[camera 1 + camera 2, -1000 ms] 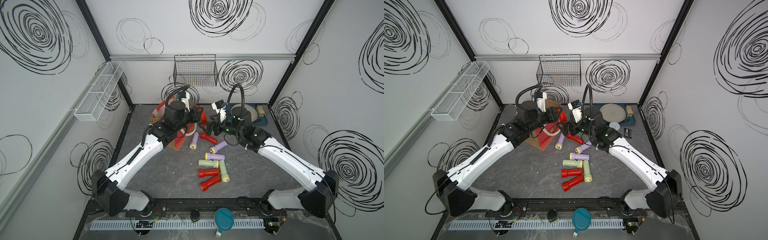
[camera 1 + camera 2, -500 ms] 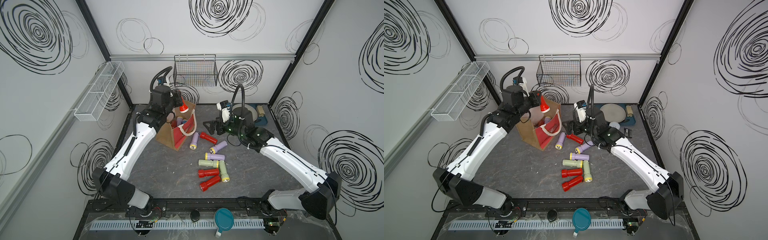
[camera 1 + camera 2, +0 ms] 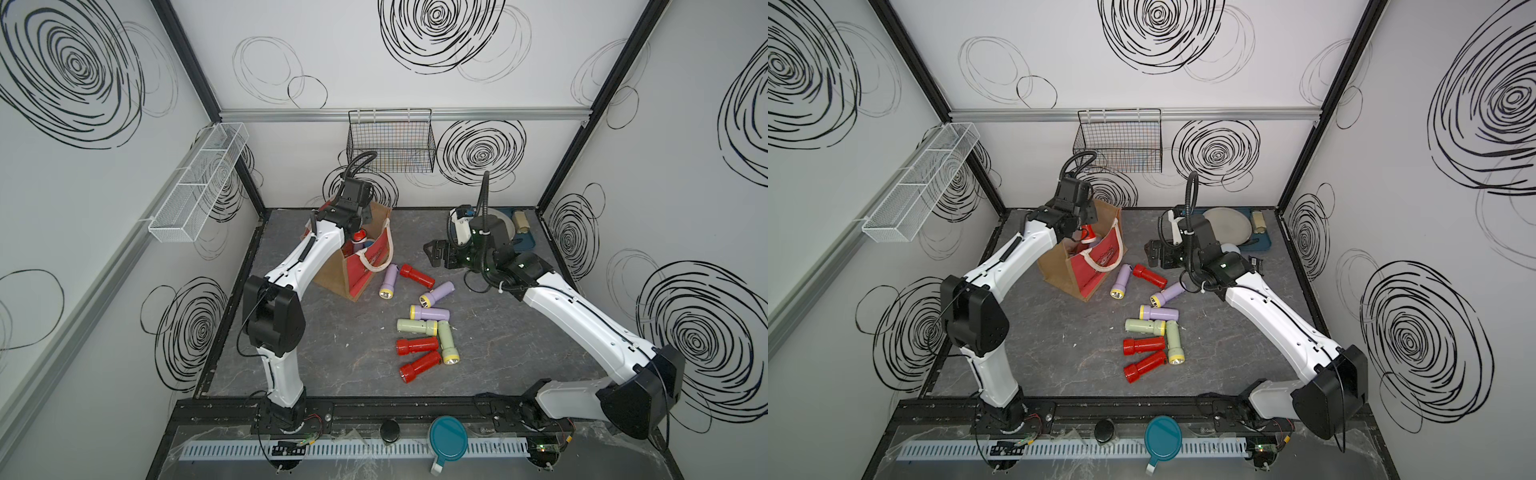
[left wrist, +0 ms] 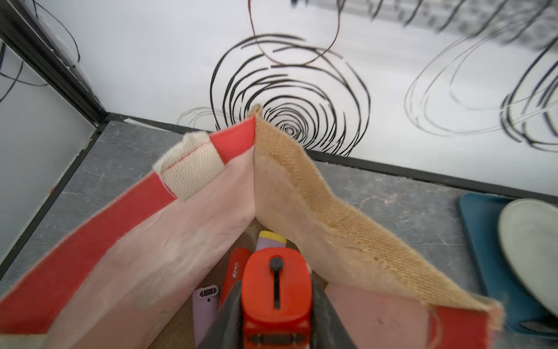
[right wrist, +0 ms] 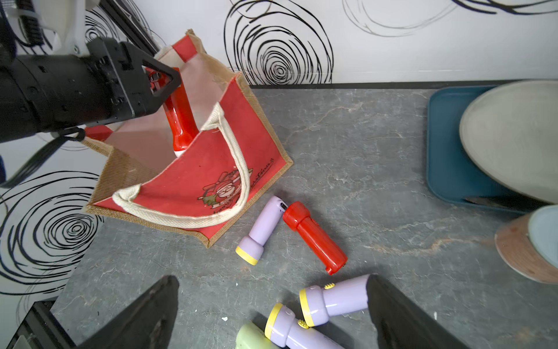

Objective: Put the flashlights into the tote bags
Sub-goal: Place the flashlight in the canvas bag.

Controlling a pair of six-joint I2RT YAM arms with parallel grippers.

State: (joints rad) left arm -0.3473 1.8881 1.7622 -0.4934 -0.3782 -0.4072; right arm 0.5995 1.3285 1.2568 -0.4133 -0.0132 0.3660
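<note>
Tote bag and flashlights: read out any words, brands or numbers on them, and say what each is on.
Tote bag, red front panel: cursive script by a Santa picture, too blurred to read.
Red flashlight on the bag's floor: small white logo, too small to read.
No text reads clearly.

The tote bag's (image 3: 330, 279) mouth is largely filled: the left gripper (image 4: 276, 290) clamps a red flashlight (image 5: 181, 121) head-down inside it, above stowed flashlights (image 4: 208, 305), and a cream handle (image 5: 238, 169) droops across the front panel. Loose flashlights (image 3: 430, 312) crowd the middle of the tabletop (image 3: 332, 353). Bare grey surface lies left of them and toward the front rail. A tray (image 3: 1262, 243) with a plate (image 3: 1227, 226) fills the back right corner.
</note>
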